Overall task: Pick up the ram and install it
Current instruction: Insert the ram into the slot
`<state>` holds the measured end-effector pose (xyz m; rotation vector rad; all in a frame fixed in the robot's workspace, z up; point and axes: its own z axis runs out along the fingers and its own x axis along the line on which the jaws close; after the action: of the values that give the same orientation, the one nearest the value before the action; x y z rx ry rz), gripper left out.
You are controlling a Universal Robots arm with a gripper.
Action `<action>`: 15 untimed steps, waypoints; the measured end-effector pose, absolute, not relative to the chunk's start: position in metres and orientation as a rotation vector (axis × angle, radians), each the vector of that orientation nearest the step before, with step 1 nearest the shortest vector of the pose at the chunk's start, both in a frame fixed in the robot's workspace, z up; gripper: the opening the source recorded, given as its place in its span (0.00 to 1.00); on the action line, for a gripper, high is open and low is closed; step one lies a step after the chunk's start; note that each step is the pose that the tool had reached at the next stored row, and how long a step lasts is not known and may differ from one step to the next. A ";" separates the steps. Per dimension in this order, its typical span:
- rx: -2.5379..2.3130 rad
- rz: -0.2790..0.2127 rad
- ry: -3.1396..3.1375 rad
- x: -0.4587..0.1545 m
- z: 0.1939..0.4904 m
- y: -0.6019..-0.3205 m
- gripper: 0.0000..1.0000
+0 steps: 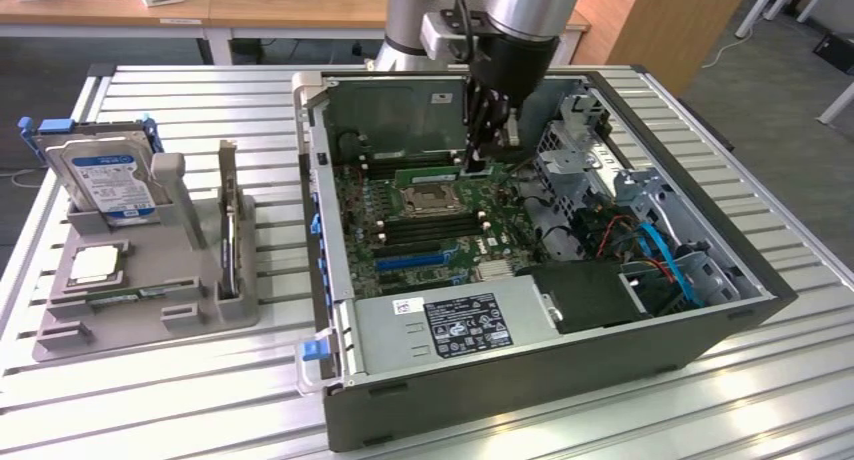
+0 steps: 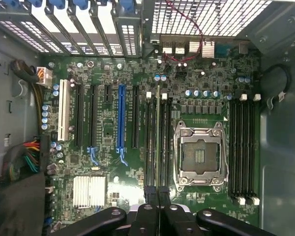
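The ram (image 2: 158,137) is a thin green stick seen edge-on, standing along the memory slots right beside the CPU socket (image 2: 199,155). My gripper (image 2: 157,192) is shut on its near end, with a black fingertip pressed to each side. In the exterior view the gripper (image 1: 478,160) reaches down into the open computer case. The ram (image 1: 430,164) runs straight out from it, over the motherboard, beside the CPU socket (image 1: 424,202). Whether the stick is fully seated in a slot I cannot tell.
A grey holder (image 1: 134,320) on the exterior view's left carries a blue-labelled hard drive (image 1: 107,175) and a square silver CPU chip (image 1: 96,265). Inside the case are the power supply (image 1: 454,325), a metal drive cage (image 1: 581,145), more memory slots (image 2: 243,147) and a blue expansion slot (image 2: 121,118).
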<state>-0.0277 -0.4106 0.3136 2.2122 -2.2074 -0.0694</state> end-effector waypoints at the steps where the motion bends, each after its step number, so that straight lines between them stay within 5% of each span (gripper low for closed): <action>1: 2.212 -0.069 -2.207 -0.028 0.312 -0.411 0.12; 15: 2.212 -0.069 -2.207 -0.028 0.291 -0.411 0.12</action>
<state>-0.0277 -0.4107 0.2912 2.2121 -2.2073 -0.0693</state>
